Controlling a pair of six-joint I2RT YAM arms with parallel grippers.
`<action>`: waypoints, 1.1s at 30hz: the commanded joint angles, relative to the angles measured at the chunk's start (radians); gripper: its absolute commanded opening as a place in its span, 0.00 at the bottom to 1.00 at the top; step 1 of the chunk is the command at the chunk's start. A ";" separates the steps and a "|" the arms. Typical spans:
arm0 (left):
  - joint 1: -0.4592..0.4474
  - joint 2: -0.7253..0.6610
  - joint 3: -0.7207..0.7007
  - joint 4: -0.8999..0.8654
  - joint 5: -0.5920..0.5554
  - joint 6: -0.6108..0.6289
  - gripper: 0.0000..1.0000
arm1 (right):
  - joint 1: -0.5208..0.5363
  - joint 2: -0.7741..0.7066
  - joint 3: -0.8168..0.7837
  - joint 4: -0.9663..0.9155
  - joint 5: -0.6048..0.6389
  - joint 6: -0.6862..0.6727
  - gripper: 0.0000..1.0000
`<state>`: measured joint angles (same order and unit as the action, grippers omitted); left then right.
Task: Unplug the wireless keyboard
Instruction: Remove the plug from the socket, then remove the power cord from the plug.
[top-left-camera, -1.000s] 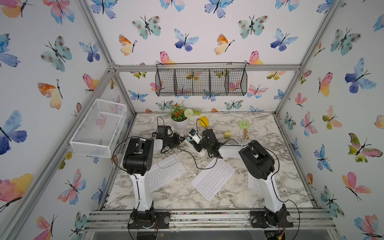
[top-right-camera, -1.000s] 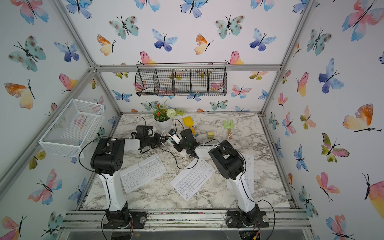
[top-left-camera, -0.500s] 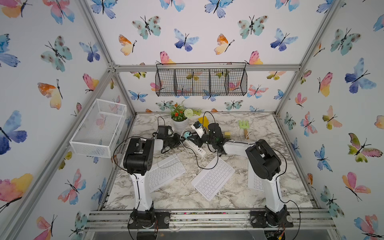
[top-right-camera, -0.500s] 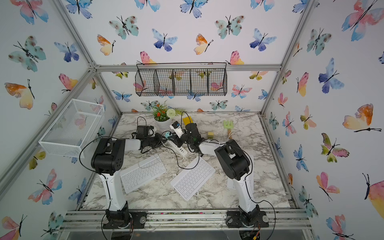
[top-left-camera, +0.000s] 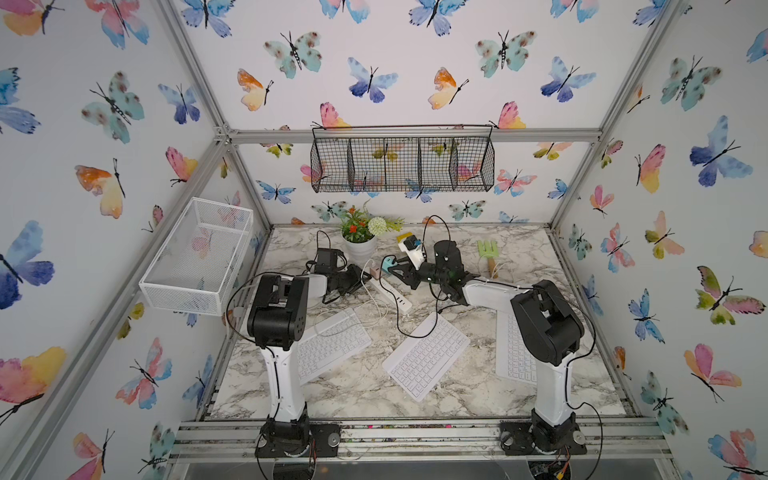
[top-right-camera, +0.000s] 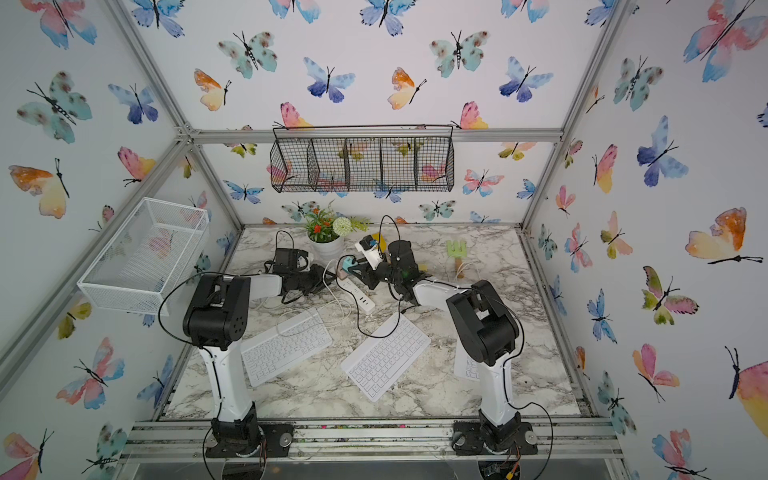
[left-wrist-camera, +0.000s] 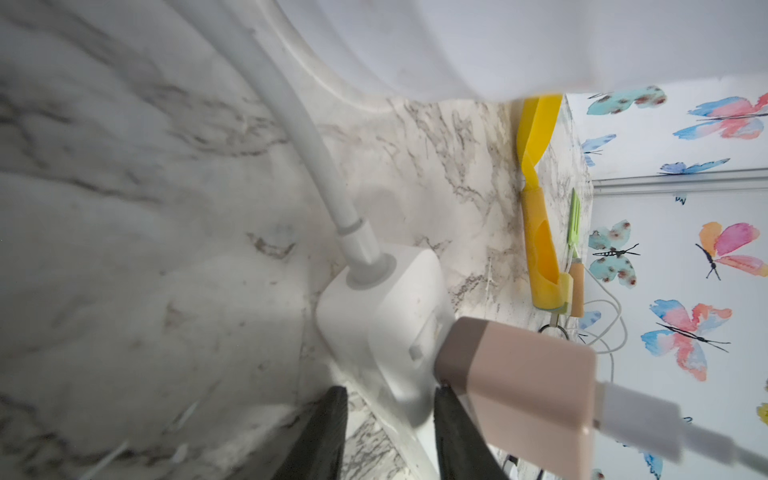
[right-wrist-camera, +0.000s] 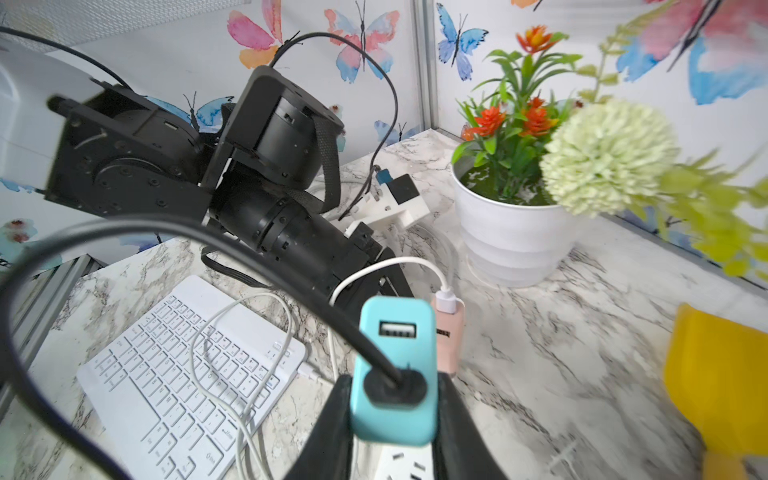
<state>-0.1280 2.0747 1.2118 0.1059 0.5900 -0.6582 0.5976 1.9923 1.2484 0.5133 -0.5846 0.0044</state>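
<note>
The right gripper (right-wrist-camera: 395, 384) is clamped on a teal charger (right-wrist-camera: 390, 424), holding it well above the white power strip (top-left-camera: 395, 294) at the centre of both top views. A black cable (right-wrist-camera: 316, 305) runs from the charger to the keyboard (top-left-camera: 426, 357), which lies at an angle at lower centre. The left gripper (left-wrist-camera: 388, 399) has its jaws apart, one either side of the strip's end, beside a pink charger (left-wrist-camera: 515, 374).

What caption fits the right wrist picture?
Right pincer grips the teal charger by the white power strip and pink charger.
</note>
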 joint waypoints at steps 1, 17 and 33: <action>0.018 -0.018 0.031 -0.161 -0.078 0.055 0.46 | -0.025 -0.068 -0.064 -0.005 -0.046 -0.034 0.16; 0.035 -0.219 0.143 -0.319 -0.030 0.198 0.62 | -0.129 -0.182 -0.282 0.067 -0.155 -0.060 0.20; -0.168 -0.259 0.154 -0.358 0.299 0.640 0.63 | -0.241 -0.206 -0.286 -0.080 -0.549 -0.238 0.24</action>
<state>-0.2741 1.8526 1.3758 -0.2550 0.7433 -0.1509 0.3672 1.7905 0.9314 0.5213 -1.0115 -0.1623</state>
